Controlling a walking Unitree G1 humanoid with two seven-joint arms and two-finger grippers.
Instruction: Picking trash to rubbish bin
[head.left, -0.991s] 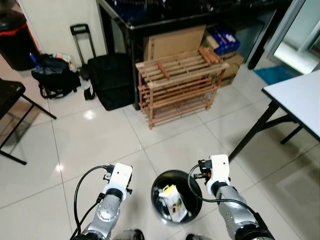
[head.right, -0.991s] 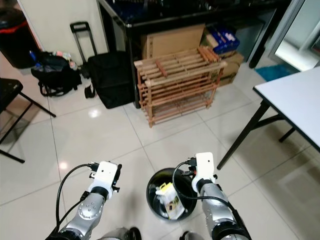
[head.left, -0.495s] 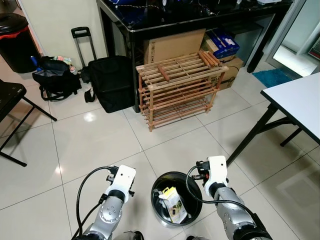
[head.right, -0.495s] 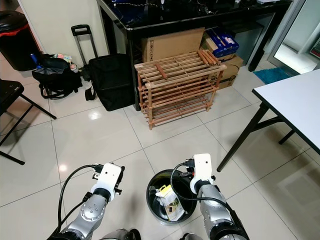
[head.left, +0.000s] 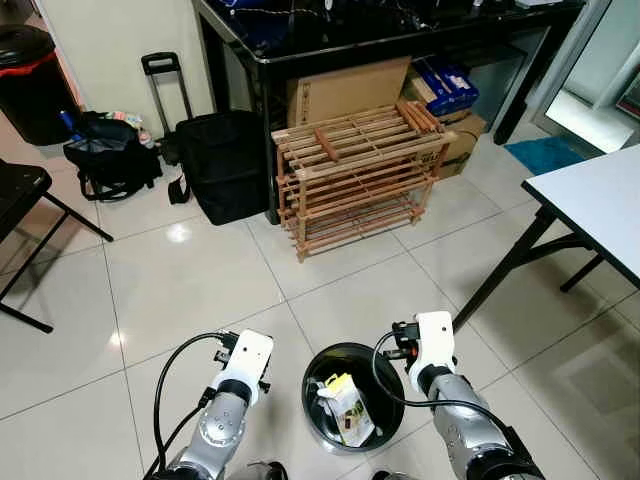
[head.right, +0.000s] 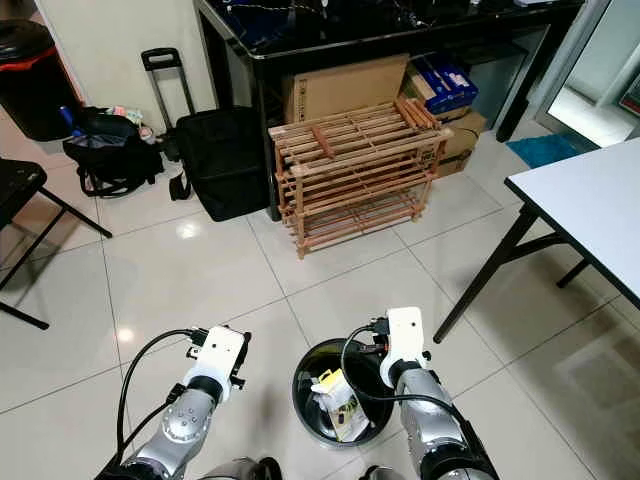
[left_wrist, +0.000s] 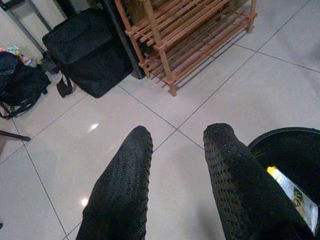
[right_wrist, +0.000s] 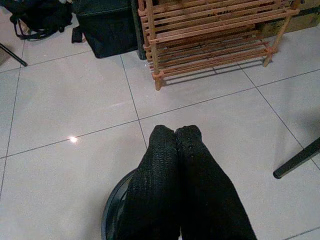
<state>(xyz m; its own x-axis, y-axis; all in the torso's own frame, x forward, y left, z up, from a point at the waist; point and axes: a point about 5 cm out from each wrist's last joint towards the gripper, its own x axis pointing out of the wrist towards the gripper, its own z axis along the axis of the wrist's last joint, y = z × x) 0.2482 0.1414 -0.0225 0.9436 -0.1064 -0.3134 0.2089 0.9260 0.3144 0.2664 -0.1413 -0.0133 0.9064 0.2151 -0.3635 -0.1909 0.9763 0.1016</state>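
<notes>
A small round black bin (head.left: 312, 370) stands on the tiled floor right in front of me, between my two arms. Inside it lies trash (head.left: 348, 407): a white and yellow packet with a printed label. My left gripper (left_wrist: 175, 137) is open and empty, held over the floor just left of the bin's rim (left_wrist: 280, 134). My right gripper (right_wrist: 175, 132) is shut with nothing between its fingers, and it hovers over the bin's right side.
A wooden slatted shoe rack (head.left: 355, 170) stands ahead under a black table (head.left: 400, 30). A black suitcase (head.left: 215, 160) and a dark bag (head.left: 110, 160) sit to its left. A white table (head.left: 600, 205) with black legs is at right, a folding chair leg (head.left: 25, 260) at left.
The head camera has tilted up slightly, so the whole scene shifted down a little over the second. Both arms keep their places beside the bin.
</notes>
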